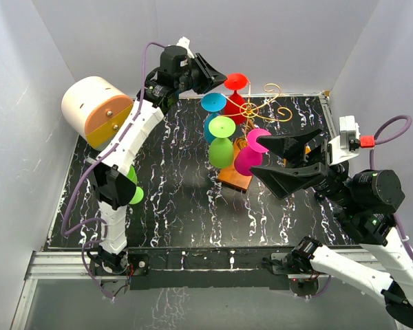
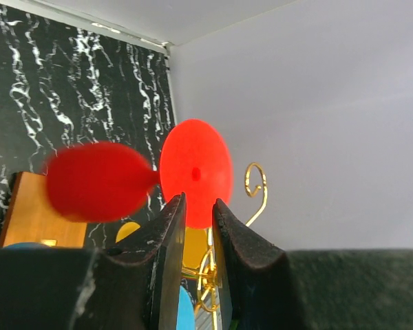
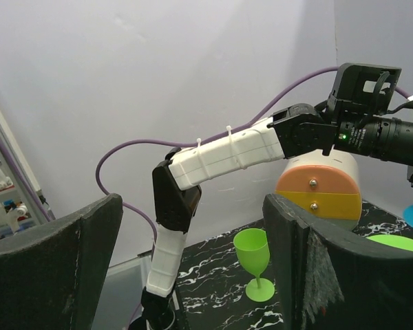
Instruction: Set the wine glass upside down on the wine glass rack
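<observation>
The gold wire rack (image 1: 265, 106) stands on its orange-brown base (image 1: 233, 179) at the back middle. A red wine glass (image 1: 235, 96) hangs on it upside down, with blue (image 1: 213, 103), green (image 1: 221, 143) and magenta (image 1: 250, 152) glasses. My left gripper (image 1: 219, 75) is just left of the red glass's foot. In the left wrist view its jaws (image 2: 198, 201) stand slightly apart and empty, the red foot (image 2: 196, 168) just beyond the tips. My right gripper (image 1: 258, 157) is wide open beside the magenta glass. It is empty in the right wrist view (image 3: 193, 206).
A light green glass (image 3: 255, 265) stands upright at the table's left, behind the left arm (image 1: 132, 187). A cream-and-orange cylinder (image 1: 96, 113) sits at the far left. White walls enclose the black marbled table (image 1: 179, 206).
</observation>
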Tool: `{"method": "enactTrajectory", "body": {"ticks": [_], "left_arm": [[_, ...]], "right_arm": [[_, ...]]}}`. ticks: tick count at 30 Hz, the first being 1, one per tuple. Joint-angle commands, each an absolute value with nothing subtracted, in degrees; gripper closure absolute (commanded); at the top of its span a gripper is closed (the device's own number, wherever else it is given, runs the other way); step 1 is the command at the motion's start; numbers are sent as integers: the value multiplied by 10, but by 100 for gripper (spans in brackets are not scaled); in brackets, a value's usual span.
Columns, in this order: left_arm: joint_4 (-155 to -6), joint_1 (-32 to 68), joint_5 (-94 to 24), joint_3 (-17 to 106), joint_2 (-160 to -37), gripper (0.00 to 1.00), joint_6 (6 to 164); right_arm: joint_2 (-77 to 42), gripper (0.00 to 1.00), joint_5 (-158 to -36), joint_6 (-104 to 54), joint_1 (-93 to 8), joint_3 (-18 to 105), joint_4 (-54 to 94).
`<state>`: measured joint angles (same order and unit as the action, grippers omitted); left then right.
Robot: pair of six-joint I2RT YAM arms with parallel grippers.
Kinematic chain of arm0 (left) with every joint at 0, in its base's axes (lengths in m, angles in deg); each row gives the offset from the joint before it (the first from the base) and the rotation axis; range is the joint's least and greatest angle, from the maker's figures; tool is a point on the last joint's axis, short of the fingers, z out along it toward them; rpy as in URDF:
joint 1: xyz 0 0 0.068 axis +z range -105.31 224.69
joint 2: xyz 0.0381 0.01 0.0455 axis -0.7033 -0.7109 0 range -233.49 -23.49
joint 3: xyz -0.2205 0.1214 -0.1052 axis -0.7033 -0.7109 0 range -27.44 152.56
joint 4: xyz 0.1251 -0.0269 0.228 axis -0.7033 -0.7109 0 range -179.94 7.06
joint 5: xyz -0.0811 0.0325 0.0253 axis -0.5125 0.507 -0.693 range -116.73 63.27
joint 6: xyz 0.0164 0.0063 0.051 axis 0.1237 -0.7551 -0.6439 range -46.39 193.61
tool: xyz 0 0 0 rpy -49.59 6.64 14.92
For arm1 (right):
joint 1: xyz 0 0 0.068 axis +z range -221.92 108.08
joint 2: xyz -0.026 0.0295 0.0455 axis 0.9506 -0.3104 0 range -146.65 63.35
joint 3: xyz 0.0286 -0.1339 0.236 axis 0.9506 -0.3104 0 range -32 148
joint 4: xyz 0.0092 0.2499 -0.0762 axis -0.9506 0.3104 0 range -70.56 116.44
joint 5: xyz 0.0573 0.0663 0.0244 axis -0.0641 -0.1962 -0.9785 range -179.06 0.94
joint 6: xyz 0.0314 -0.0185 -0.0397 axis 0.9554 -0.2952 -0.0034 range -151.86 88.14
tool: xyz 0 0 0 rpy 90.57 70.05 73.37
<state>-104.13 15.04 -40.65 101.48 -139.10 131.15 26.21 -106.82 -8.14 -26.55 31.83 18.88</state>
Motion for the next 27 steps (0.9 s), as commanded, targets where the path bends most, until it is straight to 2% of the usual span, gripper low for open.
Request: {"method": "enactTrajectory", "body": {"ticks": [1, 10, 14, 19, 27], "left_arm": [[-1091, 156, -371, 1041, -1348, 79, 1273], [-1132, 162, -322, 1036, -1310, 78, 1207], [-1175, 165, -275, 1007, -1256, 65, 1144], [-1234, 167, -187, 903, -1150, 54, 1081], [-1298, 169, -103, 673, -956, 47, 1061]], "right_arm": [[258, 18, -1070, -79, -263, 313, 156], [257, 18, -1058, -76, -263, 314, 162], [256, 19, -1034, -73, -263, 318, 180], [248, 21, -1011, -64, -263, 322, 195], [220, 24, -977, -39, -263, 313, 202]]}}
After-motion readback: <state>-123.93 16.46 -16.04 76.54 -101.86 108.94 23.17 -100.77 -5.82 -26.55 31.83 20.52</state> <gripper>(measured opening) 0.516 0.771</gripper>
